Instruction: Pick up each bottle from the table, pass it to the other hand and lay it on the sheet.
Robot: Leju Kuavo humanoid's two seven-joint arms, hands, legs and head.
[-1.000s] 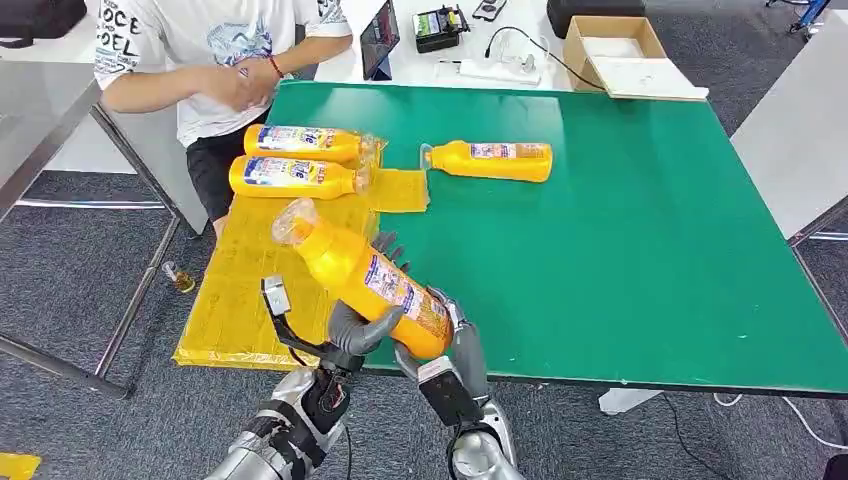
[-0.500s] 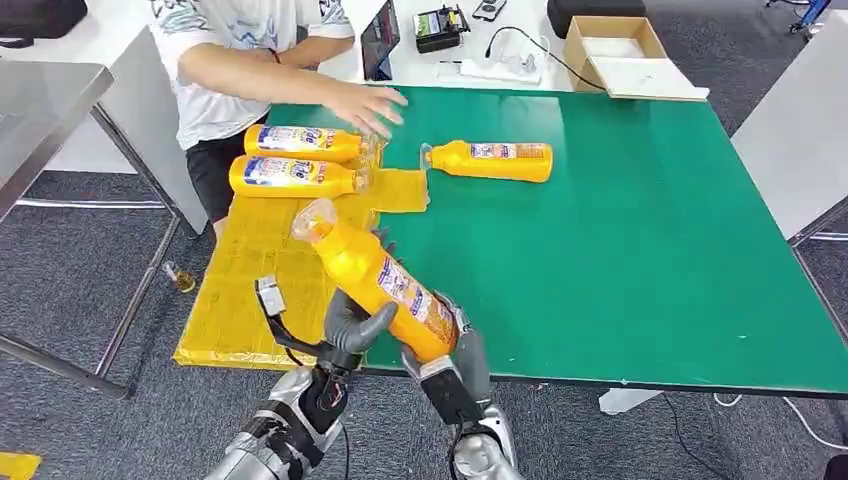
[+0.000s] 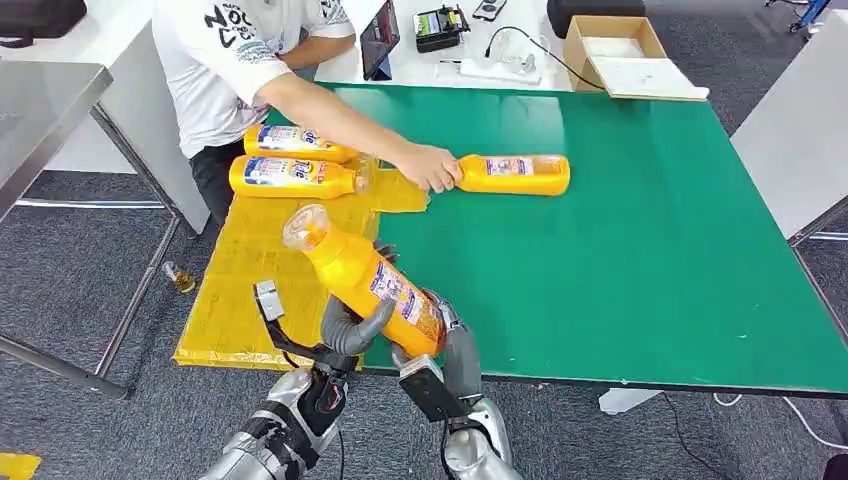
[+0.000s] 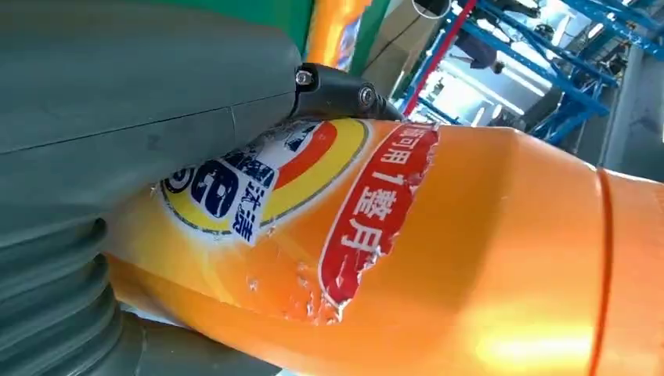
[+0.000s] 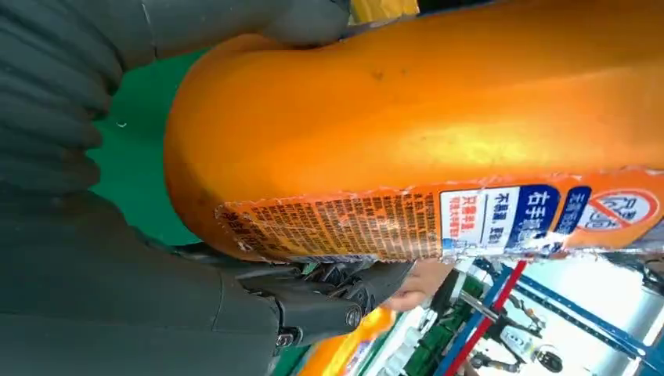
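While the orange bottle (image 3: 365, 275) is held tilted above the near edge of the green table (image 3: 640, 250), cap end up and toward the far left, it is gripped from both sides: the left hand (image 3: 350, 328) is wrapped round its lower body from the left, thumb curled across the label, and the right hand (image 3: 445, 335) is closed on its base from the right. In the left wrist view the thick thumb (image 4: 141, 117) is pressed flat on the label; in the right wrist view the dark fingers (image 5: 313, 301) are curled under the base. The bottle hangs over the boundary between the yellow sheet (image 3: 250, 280) and bare green. Two bottles (image 3: 290, 160) are laid side by side on the far part of the sheet. A fourth bottle (image 3: 515, 173) lies on the table farther right, its neck touched by a person's hand (image 3: 432, 168). A cardboard box (image 3: 620, 55) is seen at the far end.
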